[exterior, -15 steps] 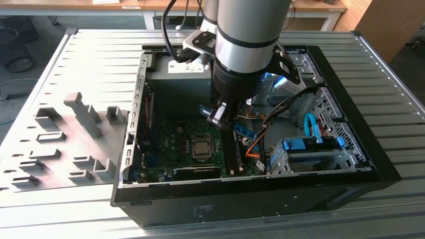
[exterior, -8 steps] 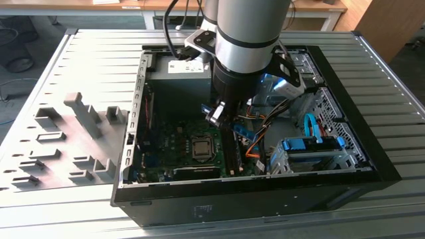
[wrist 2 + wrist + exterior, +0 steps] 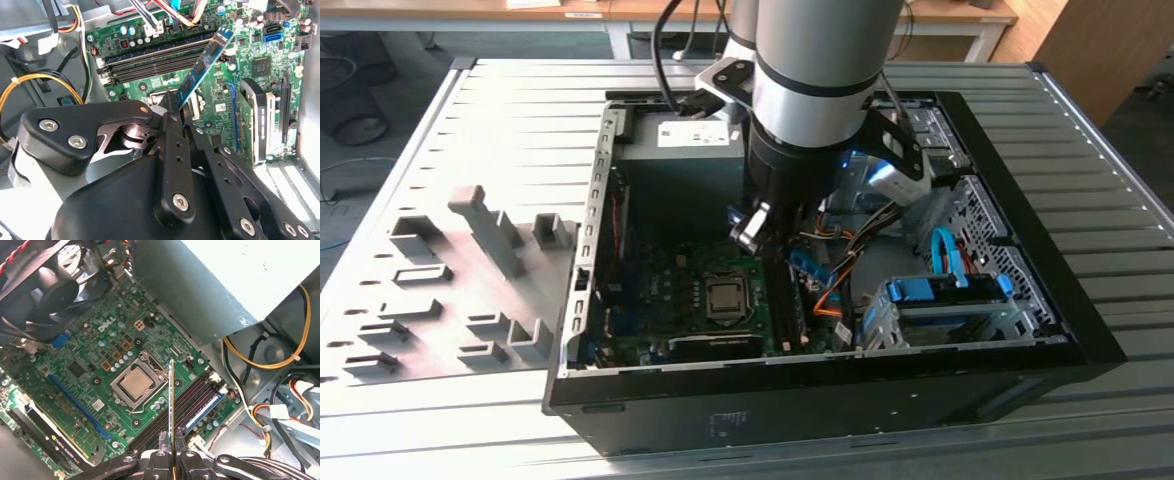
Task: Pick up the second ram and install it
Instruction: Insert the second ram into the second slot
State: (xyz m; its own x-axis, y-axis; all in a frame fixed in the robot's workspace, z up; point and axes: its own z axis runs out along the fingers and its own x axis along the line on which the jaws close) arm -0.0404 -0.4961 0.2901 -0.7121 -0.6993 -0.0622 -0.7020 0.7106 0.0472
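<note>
Exterior view: we see the claw (image 3: 765,232) down inside the open computer case (image 3: 1067,335) on the desk (image 3: 520,110). It is pinching the memory stick (image 3: 809,270), tilted above the motherboard (image 3: 680,300). Second wrist view: claw (image 3: 175,102) clamped on one end of the stick (image 3: 205,62), whose free end slants over the memory slots (image 3: 150,57), not seated. First wrist view: stick (image 3: 172,400) edge-on, above the slots (image 3: 200,395) beside the processor socket (image 3: 136,382).

Open case (image 3: 1067,345) on slatted table (image 3: 520,110). Exterior view: gray fixture (image 3: 480,270) at case's 9 o'clock, blue drive bay (image 3: 947,295) at CPU's (image 3: 724,297) 3, PSU (image 3: 674,165) at 12. Green board (image 3: 100,385), fan (image 3: 45,285), yellow cables (image 3: 270,362).
</note>
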